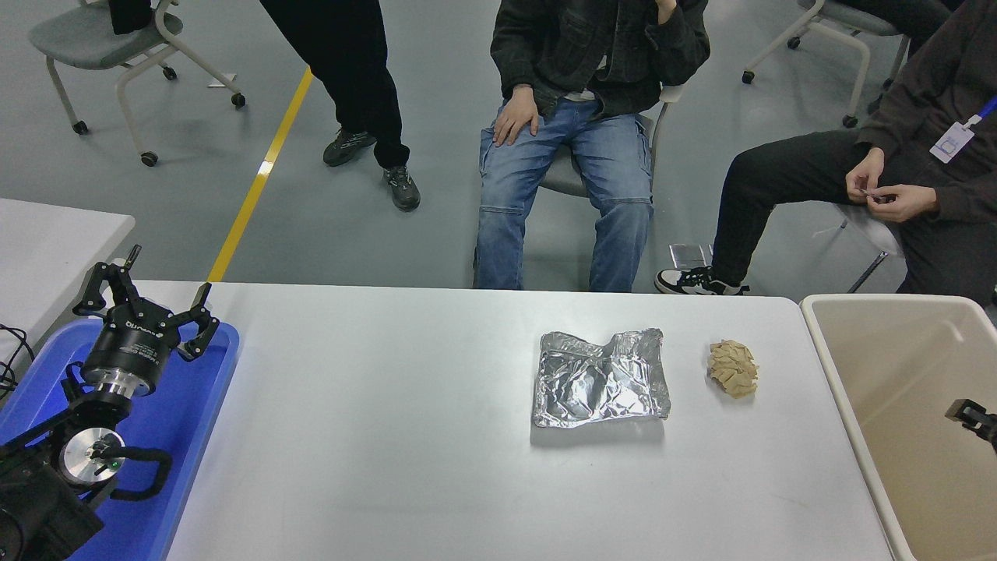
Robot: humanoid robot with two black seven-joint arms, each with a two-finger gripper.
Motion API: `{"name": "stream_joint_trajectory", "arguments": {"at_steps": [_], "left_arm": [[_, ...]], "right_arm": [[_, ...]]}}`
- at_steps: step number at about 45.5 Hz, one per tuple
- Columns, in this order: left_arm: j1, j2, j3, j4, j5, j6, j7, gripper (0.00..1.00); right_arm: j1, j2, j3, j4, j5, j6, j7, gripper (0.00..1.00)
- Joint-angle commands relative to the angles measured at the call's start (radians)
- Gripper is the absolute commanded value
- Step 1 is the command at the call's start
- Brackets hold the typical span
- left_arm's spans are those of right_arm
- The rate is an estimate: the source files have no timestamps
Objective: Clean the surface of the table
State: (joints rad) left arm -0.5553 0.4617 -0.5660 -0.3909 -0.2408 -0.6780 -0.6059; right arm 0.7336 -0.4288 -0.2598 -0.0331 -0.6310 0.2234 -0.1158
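Counter (pixel 389 436) uncleared: foil (pixel 600 379) and crumpled paper (pixel 733 368) remain beside the empty bin (pixel 907 405).
Left end effector (pixel 148 300) parked, released; right end effector (pixel 970 414) barely visible, state unclear.

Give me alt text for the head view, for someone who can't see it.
A wide white table surface holds a crumpled silver foil bag and, to its right, a wad of tan paper, apart from each other. The left gripper is parked with fingers open over a blue tray; only the right gripper's tip shows above a beige bin. People sit beyond.
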Motion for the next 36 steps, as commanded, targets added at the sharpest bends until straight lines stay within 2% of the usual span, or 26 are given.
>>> {"name": "stream_joint_trajectory", "arguments": {"at_steps": [1,26,36], "left_arm": [[0.0,0.0,0.0,0.0,0.0,0.0,0.0,1.0],[0.0,0.0,0.0,0.0,0.0,0.0,0.0,1.0],[0.0,0.0,0.0,0.0,0.0,0.0,0.0,1.0]], "right_arm": [[0.009,-0.01,-0.007,-0.011,0.053,0.008,0.004,1.0],[0.089,-0.013,0.01,-0.01,0.06,0.01,0.007,1.0],[0.104,-0.064,0.019,0.048,0.172,0.013,0.007,1.0]]}}
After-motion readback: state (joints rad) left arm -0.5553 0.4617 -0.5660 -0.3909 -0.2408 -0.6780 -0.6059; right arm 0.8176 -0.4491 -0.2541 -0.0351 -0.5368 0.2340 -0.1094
